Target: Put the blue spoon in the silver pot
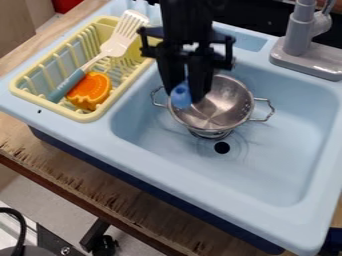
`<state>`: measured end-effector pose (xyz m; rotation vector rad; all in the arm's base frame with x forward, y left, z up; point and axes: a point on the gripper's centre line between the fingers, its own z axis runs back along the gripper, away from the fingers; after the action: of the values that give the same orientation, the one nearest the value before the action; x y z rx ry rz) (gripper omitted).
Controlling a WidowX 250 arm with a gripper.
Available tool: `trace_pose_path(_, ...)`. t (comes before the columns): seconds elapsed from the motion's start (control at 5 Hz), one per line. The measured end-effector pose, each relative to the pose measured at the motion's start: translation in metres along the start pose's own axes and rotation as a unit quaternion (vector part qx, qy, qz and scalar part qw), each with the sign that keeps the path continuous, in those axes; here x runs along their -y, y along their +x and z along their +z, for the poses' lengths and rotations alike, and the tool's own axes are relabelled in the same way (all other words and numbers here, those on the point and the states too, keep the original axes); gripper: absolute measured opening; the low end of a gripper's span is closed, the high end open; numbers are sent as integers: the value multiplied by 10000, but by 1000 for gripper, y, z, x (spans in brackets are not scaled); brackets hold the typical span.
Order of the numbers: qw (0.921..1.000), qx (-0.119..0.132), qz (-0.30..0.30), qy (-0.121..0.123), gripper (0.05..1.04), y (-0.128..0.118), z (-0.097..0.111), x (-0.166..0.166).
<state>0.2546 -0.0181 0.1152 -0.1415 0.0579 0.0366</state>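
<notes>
The black gripper (188, 96) hangs down over the left part of the silver pot, its two fingers closed around a blue piece. That piece, the rounded end of the blue spoon (180, 95), shows between the fingertips; the rest of the spoon is hidden by the gripper. Below it the silver pot (215, 111) stands upright in the light blue sink, with a wire handle on each side. Part of the pot's back left rim is covered by the gripper.
A yellow dish rack (85, 116) at the left holds a white spatula (125, 34) with a blue-grey handle and an orange toy piece (91, 90). A grey faucet (300, 30) stands at the back right. The sink's raised rim (167, 172) runs along the front.
</notes>
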Motion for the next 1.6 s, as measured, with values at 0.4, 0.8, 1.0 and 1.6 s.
trace_pose_path(0.4,9996,-148,-116,224,358,8,-23,6)
trace_pose_path(0.8,9995,-76,-13,301,719,11,-21,9)
trace_pose_path(1.0,9994,-72,-52,325,970,11,-21,12)
trace_pose_path(1.6,9981,500,-143,331,997,11,-6,24)
